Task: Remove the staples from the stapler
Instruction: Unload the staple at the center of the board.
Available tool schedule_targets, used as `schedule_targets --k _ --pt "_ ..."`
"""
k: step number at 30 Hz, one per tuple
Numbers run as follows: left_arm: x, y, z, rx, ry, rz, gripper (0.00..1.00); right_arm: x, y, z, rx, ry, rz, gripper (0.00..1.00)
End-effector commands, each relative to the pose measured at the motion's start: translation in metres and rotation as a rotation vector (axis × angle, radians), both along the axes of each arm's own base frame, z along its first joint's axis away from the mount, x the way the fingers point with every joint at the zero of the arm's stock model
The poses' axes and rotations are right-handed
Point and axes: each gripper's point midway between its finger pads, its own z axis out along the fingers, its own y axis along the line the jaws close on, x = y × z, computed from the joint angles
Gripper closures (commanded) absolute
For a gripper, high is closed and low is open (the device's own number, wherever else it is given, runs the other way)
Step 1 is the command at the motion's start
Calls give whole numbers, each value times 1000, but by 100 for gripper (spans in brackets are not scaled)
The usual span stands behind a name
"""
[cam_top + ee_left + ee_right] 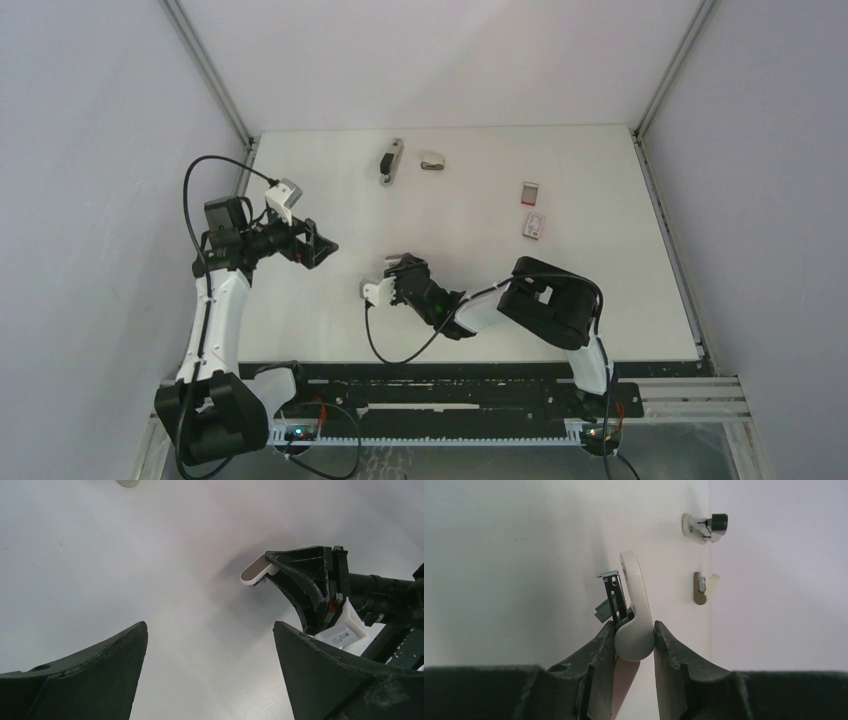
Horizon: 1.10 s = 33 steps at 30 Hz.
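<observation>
From above, a second stapler (pixel 389 161) lies at upper centre of the frame, near the counter's (pixel 480 290) far edge, with no arm touching it (whether staples sit in it cannot be told from here). Just to its right lies a small pale object (pixel 432 161). Two red-and-white boxes (pixel 531 191) sit further right, one below the other. The left pincer (pixel 322 243) is at left of centre, over the counter's left side, pointing right. The right pincer (pixel 388 283) is at centre frame, pointing left, with the pale, opened stapler at its tip.

In the left wrist view the left pincer (pixel 210 626) stands wide, its two dark fingers low in the frame with only bare counter between them. At right the other arm's pincer shows, the pale stapler (pixel 254 573) jutting from it.

In the right wrist view the right pincer (pixel 634 630) is closed narrowly on the rounded end of the pale stapler (pixel 636 600), which stands up the middle of the frame with a slotted metal piece along its left side. The second stapler (pixel 705 526) shows small at upper right, the small pale object (pixel 700 587) just below it
</observation>
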Motion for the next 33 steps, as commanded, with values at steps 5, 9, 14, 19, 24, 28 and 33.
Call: schedule_targets --k 5,9,14,19,24,28,33 --pt "0 0 4 -6 -37 -4 0 -4 6 17 198 146 -24 85" --pt "0 0 5 -3 -39 -3 0 0 7 20 221 158 -44 85" --pt "0 1 4 -4 -39 -5 0 14 -6 38 277 181 -87 85" --pt "1 0 3 -8 -31 -7 0 -6 -10 -26 151 457 -83 85" --pt "-1 0 4 -3 -41 -8 0 -3 -8 -27 140 517 -99 85" --pt "0 0 2 -6 -32 -9 0 2 -13 -23 174 564 -126 85" --pt "0 0 3 -6 -36 -9 0 3 -21 -20 177 653 -117 84"
